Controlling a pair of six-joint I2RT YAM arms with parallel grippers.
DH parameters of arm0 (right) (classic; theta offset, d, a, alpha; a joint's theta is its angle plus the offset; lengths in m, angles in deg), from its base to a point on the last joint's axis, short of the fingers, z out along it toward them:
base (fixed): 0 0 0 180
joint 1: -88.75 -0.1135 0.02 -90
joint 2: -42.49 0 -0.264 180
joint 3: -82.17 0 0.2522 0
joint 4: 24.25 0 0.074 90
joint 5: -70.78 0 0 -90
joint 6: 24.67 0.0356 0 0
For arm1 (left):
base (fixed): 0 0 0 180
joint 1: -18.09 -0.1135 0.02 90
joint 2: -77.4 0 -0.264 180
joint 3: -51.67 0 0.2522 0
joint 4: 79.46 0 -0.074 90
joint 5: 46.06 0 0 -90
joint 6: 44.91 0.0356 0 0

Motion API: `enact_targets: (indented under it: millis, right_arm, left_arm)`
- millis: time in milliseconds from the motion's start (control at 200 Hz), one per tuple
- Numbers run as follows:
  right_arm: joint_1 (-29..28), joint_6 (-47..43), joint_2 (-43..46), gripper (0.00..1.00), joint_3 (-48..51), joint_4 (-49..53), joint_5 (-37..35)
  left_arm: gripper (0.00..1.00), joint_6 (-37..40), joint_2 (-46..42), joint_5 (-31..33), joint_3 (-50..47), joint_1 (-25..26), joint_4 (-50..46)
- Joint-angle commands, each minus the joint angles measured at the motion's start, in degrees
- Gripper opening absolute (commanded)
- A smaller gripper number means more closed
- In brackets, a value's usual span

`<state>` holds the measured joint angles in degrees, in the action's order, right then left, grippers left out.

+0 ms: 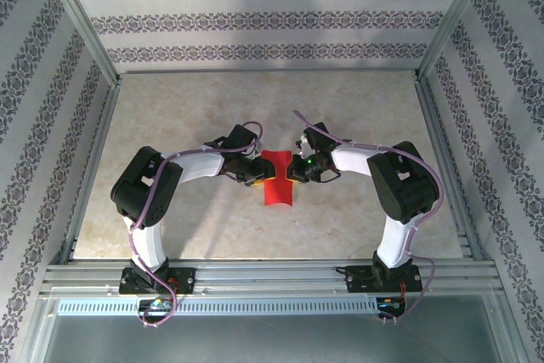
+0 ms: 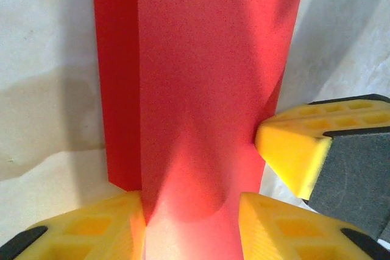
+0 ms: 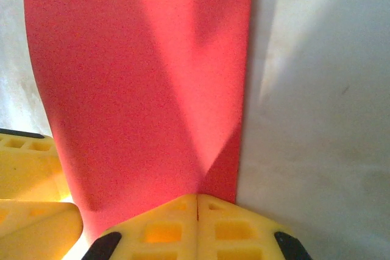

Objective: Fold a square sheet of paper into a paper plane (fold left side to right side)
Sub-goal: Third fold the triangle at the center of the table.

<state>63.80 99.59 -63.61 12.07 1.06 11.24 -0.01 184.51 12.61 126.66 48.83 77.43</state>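
The square sheet of paper [image 1: 277, 180] is bright red and lies folded over into a narrow upright strip at the middle of the table. It is a loose fold, not a paper plane. My left gripper [image 1: 257, 178] comes at it from the left. In the left wrist view the paper [image 2: 201, 77] bulges up between the yellow fingers [image 2: 79, 229] and touches both, but the left gripper [image 2: 192, 229] is open and does not hold it. My right gripper [image 1: 296, 172] is at the strip's right edge. Its fingertips [image 3: 197, 211] are shut together and pinch the paper [image 3: 140, 77] between them.
The beige marbled tabletop [image 1: 170, 125] lies open all round the strip. Aluminium rails [image 1: 93, 150] and patterned walls close in the left, right and back. A metal front rail [image 1: 272, 274] carries both arm bases.
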Motion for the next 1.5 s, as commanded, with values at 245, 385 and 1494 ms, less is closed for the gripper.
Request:
enact_targets:
  millis: [245,385,1494]
  right_arm:
    - [0.3,-1.2,-1.0,0.0,1.0,2.8,-2.2]
    - [0.3,-1.2,-0.9,0.0,1.0,2.8,-2.2]
    - [2.1,-4.5,12.7,0.32,3.5,-1.2,-6.2]
  left_arm:
    - [0.46,2.3,-0.6,1.5,3.1,-0.8,-0.5]
    - [0.46,2.8,-0.4,1.4,3.4,-1.3,-1.0]
    - [0.0,-2.1,-2.1,4.5,2.6,-1.6,-4.2]
